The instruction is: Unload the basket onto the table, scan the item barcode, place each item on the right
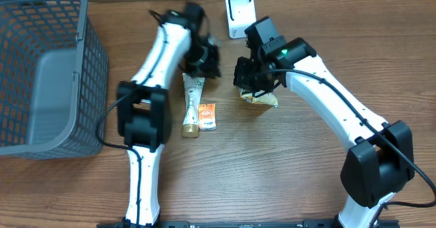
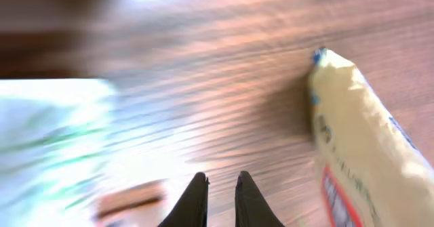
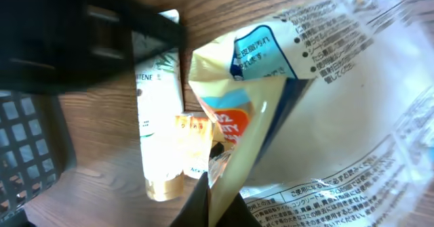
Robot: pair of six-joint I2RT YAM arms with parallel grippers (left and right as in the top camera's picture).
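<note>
1. Closest to the lens in the right wrist view, a pouch (image 3: 325, 118) is seen filling most of the frame. Its edge is pinched by the right gripper (image 3: 211, 205), whose jaws are clamped on it at the bottom of the picture.
2. A cream face with a blue label patch and an orange-red panel is shown, beside a glossy clear-and-white side printed with small dark text.
3. From the left wrist, the pouch's long axis is seen running diagonally, with a blue-tipped corner at upper left and the body descending to lower right.
4. From overhead, the pouch is found right of centre over the table (image 1: 272, 173), beneath the right gripper and near a white scanner (image 1: 238, 13). Whether it is resting on the wood cannot be told.
5. The left gripper (image 2: 222, 179) is drawn almost together over bare wood, with nothing held.
6. A white tube (image 1: 192, 102) and an orange sachet (image 1: 206, 114) are laid side by side between the arms. A grey basket (image 1: 95, 64) is placed at far left.
</note>
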